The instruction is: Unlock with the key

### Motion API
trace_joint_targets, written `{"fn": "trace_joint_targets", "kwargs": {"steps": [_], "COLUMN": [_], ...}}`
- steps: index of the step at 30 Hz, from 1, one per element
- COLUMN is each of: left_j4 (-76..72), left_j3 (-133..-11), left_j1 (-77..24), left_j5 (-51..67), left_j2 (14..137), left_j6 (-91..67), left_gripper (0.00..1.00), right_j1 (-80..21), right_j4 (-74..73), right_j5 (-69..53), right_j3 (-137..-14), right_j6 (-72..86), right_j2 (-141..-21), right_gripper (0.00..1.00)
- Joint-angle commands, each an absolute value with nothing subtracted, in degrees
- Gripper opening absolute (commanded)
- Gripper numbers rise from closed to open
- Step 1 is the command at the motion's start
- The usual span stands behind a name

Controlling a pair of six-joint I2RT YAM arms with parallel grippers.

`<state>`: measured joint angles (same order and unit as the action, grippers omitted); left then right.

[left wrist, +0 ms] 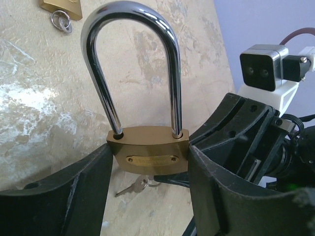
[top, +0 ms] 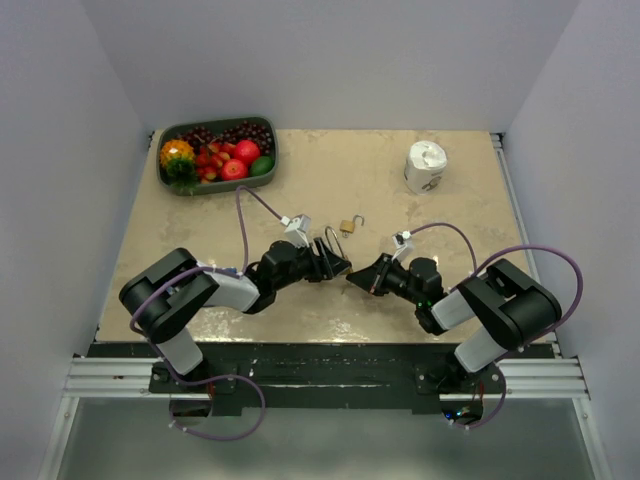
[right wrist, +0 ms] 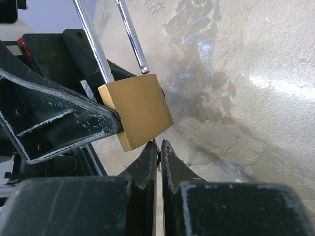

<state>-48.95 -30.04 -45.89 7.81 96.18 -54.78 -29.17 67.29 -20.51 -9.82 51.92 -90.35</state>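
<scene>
Silvery key (left wrist: 132, 187) under brass padlock (left wrist: 147, 156), clear from left wrist only

Left gripper (left wrist: 150, 158) has the brass padlock (left wrist: 147, 147) pinched betw. its two black fingers (left wrist: 69, 196), body level, long steel shackle (left wrist: 130, 59) standing upright; small silvery key (left wrist: 131, 187) w/ a ring pokes out just under the body; right gripper (left wrist: 170, 180) sits at the right, tips reaching under the lock, white camera box (left wrist: 266, 66) above it; second padlock (left wrist: 61, 6) w/ a ring lies far back on the beige table (left wrist: 39, 108).
</scene>
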Motion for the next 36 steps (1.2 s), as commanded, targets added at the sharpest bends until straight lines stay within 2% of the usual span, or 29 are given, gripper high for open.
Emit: {"fn": "trace_joint_targets", "kwargs": {"steps": [1, 5, 9, 20, 29, 36], "left_j4": [-43.9, -32.5, -28.6, -21.7, -21.4, -21.9], "left_j3": [-31.8, -38.0, -39.7, -43.5, -45.6, -44.6], "left_j1": [-50.5, -49.8, -47.9, -44.5, -42.8, -42.3], "left_j5": [20.8, 17.2, 16.1, 13.6, 14.0, 24.1], "left_j2": [94.2, 96.0, 97.2, 98.2, 99.5, 96.2], "left_j6": [-53.0, -51.3, -51.0, -45.7, -42.7, -31.6], "left_gripper": [0.0, 0.0, 0.0, 0.0, 0.0, 0.0], "right_j1": [-25.8, -25.8, -25.8, -25.8, -25.8, -25.8], "right_j4": [77.4, 74.0, 71.0, 66.0, 65.0, 54.0], "right_j5": [-6.9, -7.1, -7.1, -6.9, -7.2, -8.9], "right_j3": [-14.1, -14.1, -13.4, -11.8, -12.3, -17.8], "right_j6": [50.2, 49.0, 47.7, 45.7, 45.1, 42.0], "right_j2": [-87.3, -85.8, -84.0, -81.3, -80.5, -72.1], "right_gripper": [0.0, 0.0, 0.03, 0.3, 0.41, 0.55]}}
